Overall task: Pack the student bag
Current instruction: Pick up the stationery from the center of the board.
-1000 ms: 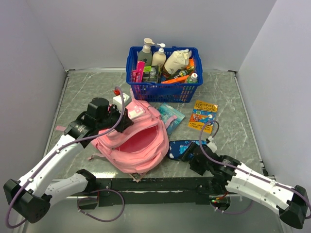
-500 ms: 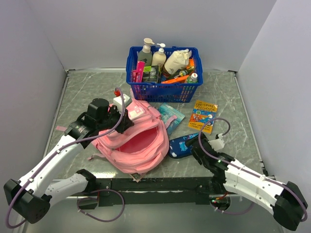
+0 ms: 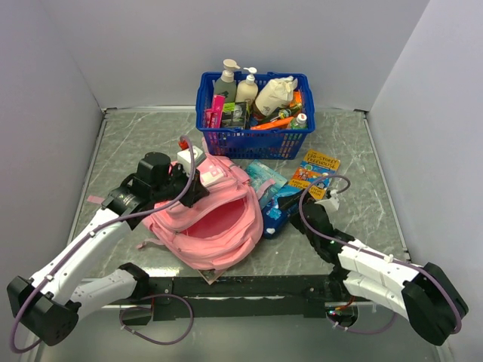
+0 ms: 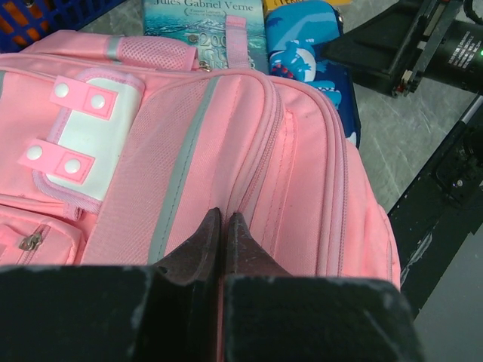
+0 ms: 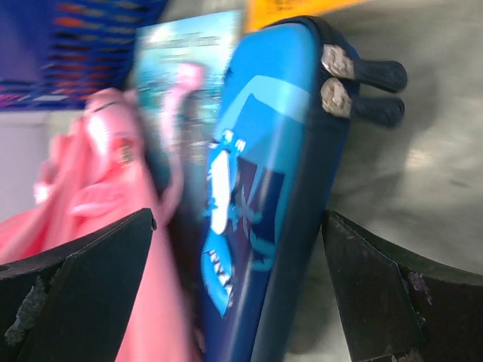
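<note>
A: Student bag (image 3: pixel 207 219) first. Where is it?

B: Left of centre on the table (image 3: pixel 136 136), near the front edge. It lies on its back with the mouth gaping and the pink lining showing. The blue basket (image 3: pixel 256 113) stands just behind it.

A: Left gripper (image 3: pixel 198 185)?

B: It's at the bag's far rim. In the wrist view the fingers (image 4: pixel 198 241) are pressed together on the pink fabric (image 4: pixel 249 151) by the zip seam. It looks like they pinch a thin fold there to hold the mouth up. That's my judgement, since the fold itself is hidden.

A: Right gripper (image 3: pixel 306 215)?

B: Fingers fully apart. The pencil case (image 5: pixel 264 151) sits between them with a gap on each side, so it isn't clamped.

A: How does the case lie?

B: The blue pencil case is tilted on edge against the bag's right flank. Its long axis runs straight away from the right wrist, zip pulls at the far end. From above, the case (image 3: pixel 281 211) is between the bag and the right gripper.

A: Which relation matters for the move?

B: The bag's mouth lies to the left of the right fingers, just past the case. The right arm is much nearer the case, and the left is busy with the rim. I'd guess the right closes across the case's short side, then carries it left into the opening.

A: Other stuff?

B: The Verne book (image 3: pixel 264 177) is half under the bag's far right corner. The yellow book (image 3: pixel 315 170) lies just beyond the case.
</note>
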Controlling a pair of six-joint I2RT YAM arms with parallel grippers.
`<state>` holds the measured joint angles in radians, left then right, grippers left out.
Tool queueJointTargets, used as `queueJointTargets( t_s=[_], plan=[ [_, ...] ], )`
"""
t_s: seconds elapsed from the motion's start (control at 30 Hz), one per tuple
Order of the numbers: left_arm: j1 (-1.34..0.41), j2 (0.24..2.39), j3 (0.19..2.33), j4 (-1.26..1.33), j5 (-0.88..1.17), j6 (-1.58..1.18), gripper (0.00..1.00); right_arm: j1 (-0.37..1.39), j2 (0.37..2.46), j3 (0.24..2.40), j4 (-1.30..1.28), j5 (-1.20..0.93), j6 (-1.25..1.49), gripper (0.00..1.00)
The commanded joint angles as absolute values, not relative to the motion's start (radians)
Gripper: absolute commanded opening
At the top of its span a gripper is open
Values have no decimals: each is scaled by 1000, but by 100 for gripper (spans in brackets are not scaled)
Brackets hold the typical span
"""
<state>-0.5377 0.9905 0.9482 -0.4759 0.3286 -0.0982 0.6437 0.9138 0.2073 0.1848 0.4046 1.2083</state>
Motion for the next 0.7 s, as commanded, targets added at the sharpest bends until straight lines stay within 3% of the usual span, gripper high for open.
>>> queueJointTargets(
  t_s=[0.0, 0.2, 0.53, 0.67],
  plan=[
    [-522, 1002, 960, -331, 293, -80, 1, 629, 905, 252, 393, 336, 1109, 100],
    [-522, 1000, 948, -319, 298, -80, 1, 618, 983, 313, 307, 284, 1058, 100],
    [-522, 1003, 942, -307, 302, -84, 1, 612, 1199, 333, 501, 130, 1002, 100],
    [-519, 1003, 940, -308, 305, -84, 1, 611, 1213, 350, 479, 132, 979, 80]
  ],
)
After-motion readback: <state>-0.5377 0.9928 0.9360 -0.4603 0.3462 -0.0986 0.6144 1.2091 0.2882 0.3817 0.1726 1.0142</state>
